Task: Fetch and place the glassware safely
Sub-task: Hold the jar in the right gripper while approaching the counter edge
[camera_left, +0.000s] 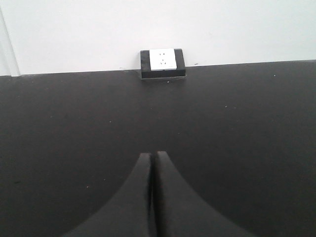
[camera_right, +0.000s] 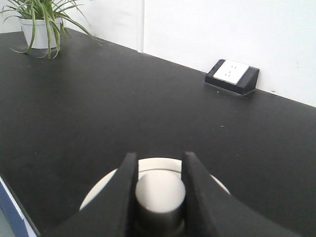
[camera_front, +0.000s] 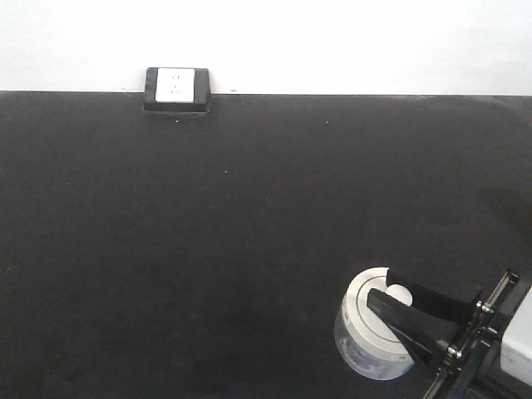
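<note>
The glassware is a small clear glass jar [camera_front: 366, 349] with a round cream-white lid and a central knob, at the near right of the black table [camera_front: 249, 233]. My right gripper [camera_front: 389, 299] is shut on the lid's knob [camera_right: 160, 193], one finger on each side of it. In the right wrist view the lid [camera_right: 155, 165] shows behind and beside the fingers [camera_right: 123, 192]. I cannot tell whether the jar rests on the table or hangs just above it. My left gripper [camera_left: 153, 155] is shut and empty over bare black table; it does not show in the front view.
A black socket block with a white face [camera_front: 176, 88] stands at the table's far edge against the white wall; it also shows in the left wrist view [camera_left: 163, 61] and the right wrist view [camera_right: 232, 75]. A potted plant [camera_right: 40, 24] stands at a far corner.
</note>
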Tool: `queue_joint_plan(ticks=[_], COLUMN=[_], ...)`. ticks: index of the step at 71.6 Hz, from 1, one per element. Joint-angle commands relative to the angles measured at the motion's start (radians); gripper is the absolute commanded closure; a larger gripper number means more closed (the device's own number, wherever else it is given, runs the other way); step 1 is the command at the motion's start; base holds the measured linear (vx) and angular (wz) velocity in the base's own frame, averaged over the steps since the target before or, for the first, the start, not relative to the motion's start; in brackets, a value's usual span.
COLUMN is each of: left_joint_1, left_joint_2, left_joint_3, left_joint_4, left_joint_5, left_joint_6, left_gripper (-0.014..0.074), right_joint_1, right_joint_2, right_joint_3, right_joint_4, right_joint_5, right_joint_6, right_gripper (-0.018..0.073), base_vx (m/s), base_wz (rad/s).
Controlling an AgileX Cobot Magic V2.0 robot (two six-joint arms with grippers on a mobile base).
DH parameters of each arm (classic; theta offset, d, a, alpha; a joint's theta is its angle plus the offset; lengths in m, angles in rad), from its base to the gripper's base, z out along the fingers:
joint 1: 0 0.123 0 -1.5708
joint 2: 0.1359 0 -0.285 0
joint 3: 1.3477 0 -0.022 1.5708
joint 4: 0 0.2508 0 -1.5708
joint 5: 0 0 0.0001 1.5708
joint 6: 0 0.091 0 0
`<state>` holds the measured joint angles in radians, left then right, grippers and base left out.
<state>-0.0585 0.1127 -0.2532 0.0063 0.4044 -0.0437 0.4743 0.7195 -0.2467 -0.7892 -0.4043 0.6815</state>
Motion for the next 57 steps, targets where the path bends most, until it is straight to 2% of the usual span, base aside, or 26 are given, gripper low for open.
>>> queue_joint_plan(ticks=[1, 57], left_joint_1=[-0.007, -0.006], left_joint_2=[0.013, 0.013], left_joint_3=[-0.024, -0.024], left_joint_4=[-0.006, -0.006], left_joint_5=[-0.070, -0.070], left_joint_6=[-0.002, -0.002], left_gripper=[0.0603, 0.0603], right_joint_1=[-0.002, -0.002], right_joint_2=[-0.001, 0.007], right_joint_3=[-0.032, -0.032], right_joint_4=[0.021, 0.021], right_joint_5=[-0.080, -0.074], right_joint_6=[-0.003, -0.005], right_gripper=[0.0560, 0.0560], base_vx=[0.05, 0.01], base_wz=[-0.07, -0.02])
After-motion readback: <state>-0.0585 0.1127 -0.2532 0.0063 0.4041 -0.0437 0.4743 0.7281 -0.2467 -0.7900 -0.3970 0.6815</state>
